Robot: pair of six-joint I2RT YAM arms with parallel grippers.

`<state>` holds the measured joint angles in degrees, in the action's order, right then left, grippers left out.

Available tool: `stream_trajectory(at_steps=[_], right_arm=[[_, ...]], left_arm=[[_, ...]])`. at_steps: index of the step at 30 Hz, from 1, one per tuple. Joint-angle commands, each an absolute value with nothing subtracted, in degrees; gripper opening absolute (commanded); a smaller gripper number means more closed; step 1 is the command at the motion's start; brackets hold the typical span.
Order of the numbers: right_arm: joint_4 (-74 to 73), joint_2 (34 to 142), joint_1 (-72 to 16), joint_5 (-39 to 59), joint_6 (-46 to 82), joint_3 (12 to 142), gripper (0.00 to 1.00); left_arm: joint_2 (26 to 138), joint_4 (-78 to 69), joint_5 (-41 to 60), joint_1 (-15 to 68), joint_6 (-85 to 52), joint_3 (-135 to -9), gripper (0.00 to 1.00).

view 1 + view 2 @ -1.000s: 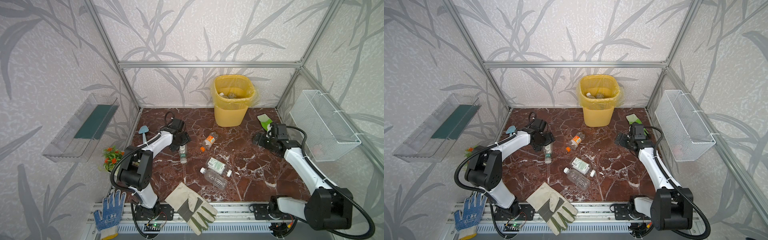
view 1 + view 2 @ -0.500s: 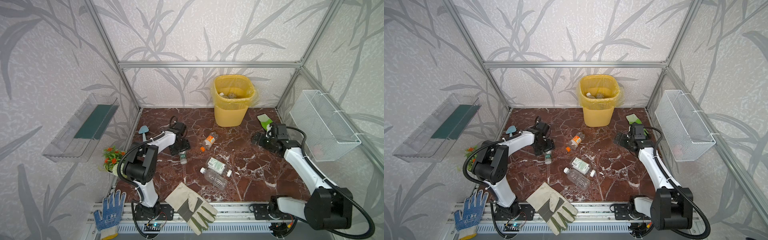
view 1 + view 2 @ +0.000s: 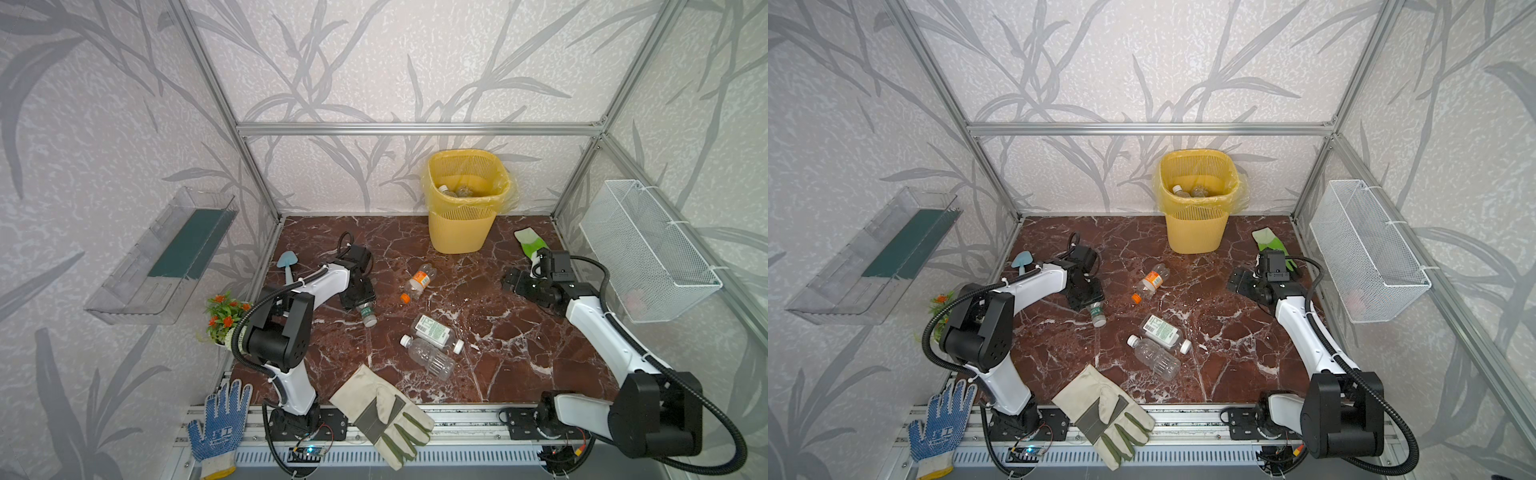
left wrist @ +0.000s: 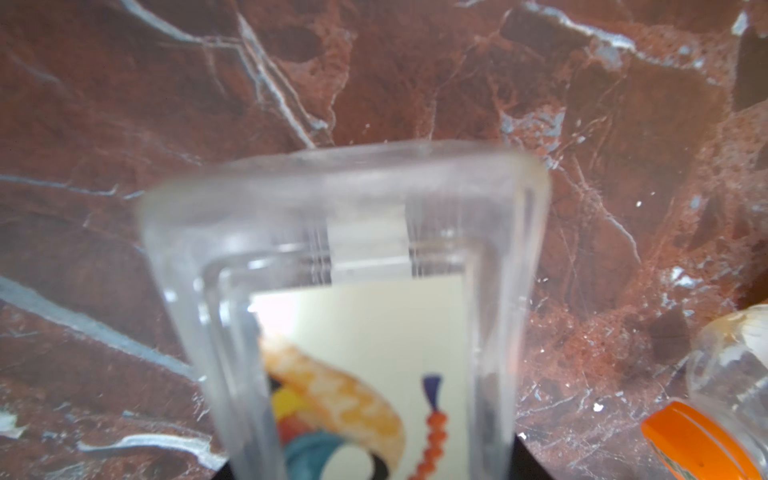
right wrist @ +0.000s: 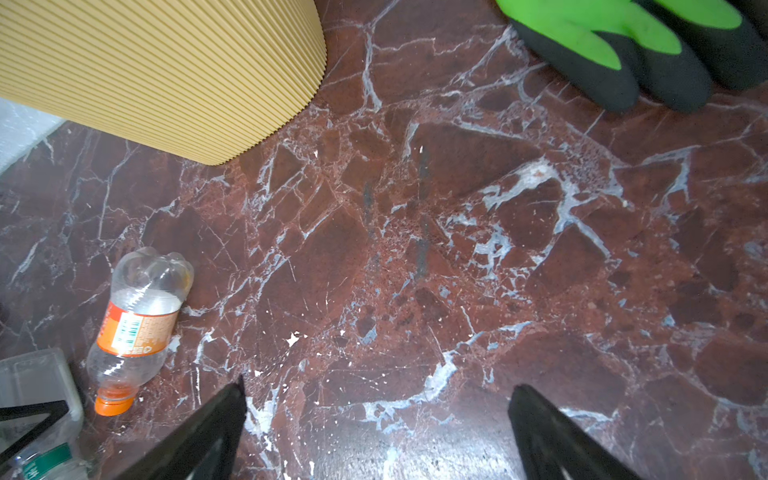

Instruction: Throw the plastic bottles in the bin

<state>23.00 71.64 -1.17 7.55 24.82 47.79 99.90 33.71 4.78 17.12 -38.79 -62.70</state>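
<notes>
My left gripper is shut on a clear square bottle with a green label and white cap, low over the marble floor. In the left wrist view this bottle fills the middle and hides the fingers. An orange-capped bottle lies mid-floor. A white-labelled bottle and a clear ribbed bottle lie nearer the front. The yellow bin stands at the back with bottles inside. My right gripper is open and holds nothing.
A green glove lies behind my right gripper. A beige glove and a blue dotted glove lie at the front rail. Potted flowers and a small blue shovel sit left. A wire basket and a clear tray hang on the walls.
My left gripper has come down toward the front onto the green-labelled bottle and shut on it. The right arm has not moved.
</notes>
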Motion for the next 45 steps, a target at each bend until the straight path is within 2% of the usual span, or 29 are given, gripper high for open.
stream_trajectory(at_steps=[1, 4, 7, 10, 12, 14, 17, 19, 20, 21, 22, 25, 29, 32, 36, 41, 45], right_arm=[[16.78, 69.83, -0.85, 9.56, 26.62, 43.76, 0.99], [7.18, 69.02, -0.19, 17.8, 30.54, 38.77, 0.99], [7.81, 72.23, -0.41, 19.04, 31.9, 39.43, 0.96], [13.94, 75.48, -1.06, 19.26, 30.21, 43.67, 0.94], [13.87, 75.94, -1.91, 18.99, 30.35, 44.21, 0.94], [13.54, 75.61, -3.02, 18.79, 30.84, 44.38, 0.94], [13.75, 74.6, -4.28, 17.99, 31.29, 44.41, 0.94], [14.05, 73.32, -4.65, 17.83, 31.37, 43.98, 0.94], [14.02, 72.49, -4.88, 17.76, 31.32, 43.51, 0.94], [13.81, 71.76, -5.08, 17.5, 31.29, 42.99, 0.94], [13.71, 71.09, -5.26, 17.23, 31.14, 42.48, 0.94], [13.65, 70.13, -5.32, 16.51, 30.2, 41.82, 0.94], [12.09, 71.5, -5.44, 17.72, 30.13, 41.83, 0.93], [12.5, 73.18, -6.25, 18.01, 30.34, 42.83, 0.93], [13.0, 74.31, -7.54, 17.18, 29.27, 43.59, 0.92], [20.16, 77.87, -12.42, 13.51, 21.23, 48.93, 0.91], [24.66, 80.93, -18.2, 13.56, 13.37, 52.8, 0.9]], left_arm=[[94.57, 31.0, 4.14, 16.47, -40.93, -59.67, 0.53], [90.79, 29.51, 3.69, 15.16, -41.69, -56.78, 0.53], [88.78, 26.8, 3.71, 14.0, -43.42, -54.93, 0.53], [90.09, 26.25, 7.18, 14.1, -41.54, -65.73, 0.53], [93.26, 27.26, 10.43, 14.63, -40.81, -81.19, 0.53], [99.99, 30.99, 13.54, 16.99, -39.38, -105.02, 0.56], [116.55, 41.86, 21.68, 20.86, -36.38, -146.93, 0.79], [126.99, 48.62, 24.99, 21.1, -36.0, -170.4, 0.99], [131.44, 51.24, 26.29, 20.75, -35.85, -178.34, 0.99], [132.46, 51.7, 29.34, 20.26, -35.48, -179.48, 0.99], [131.12, 52.18, 31.16, 19.79, -34.41, -175.56, 0.99], [124.35, 55.54, 26.05, 19.62, -27.59, -160.65, 0.99], [108.11, 39.96, 21.89, 17.09, -26.75, -128.28, 0.99], [98.23, 33.43, 13.39, 14.36, -27.0, -111.58, 0.99], [92.72, 34.92, 11.22, 10.77, -26.77, -98.57, 0.99], [86.19, 34.73, 7.88, 6.21, -26.91, -80.38, 0.98], [83.57, 37.26, 6.0, 4.93, -22.76, -74.73, 0.96]])
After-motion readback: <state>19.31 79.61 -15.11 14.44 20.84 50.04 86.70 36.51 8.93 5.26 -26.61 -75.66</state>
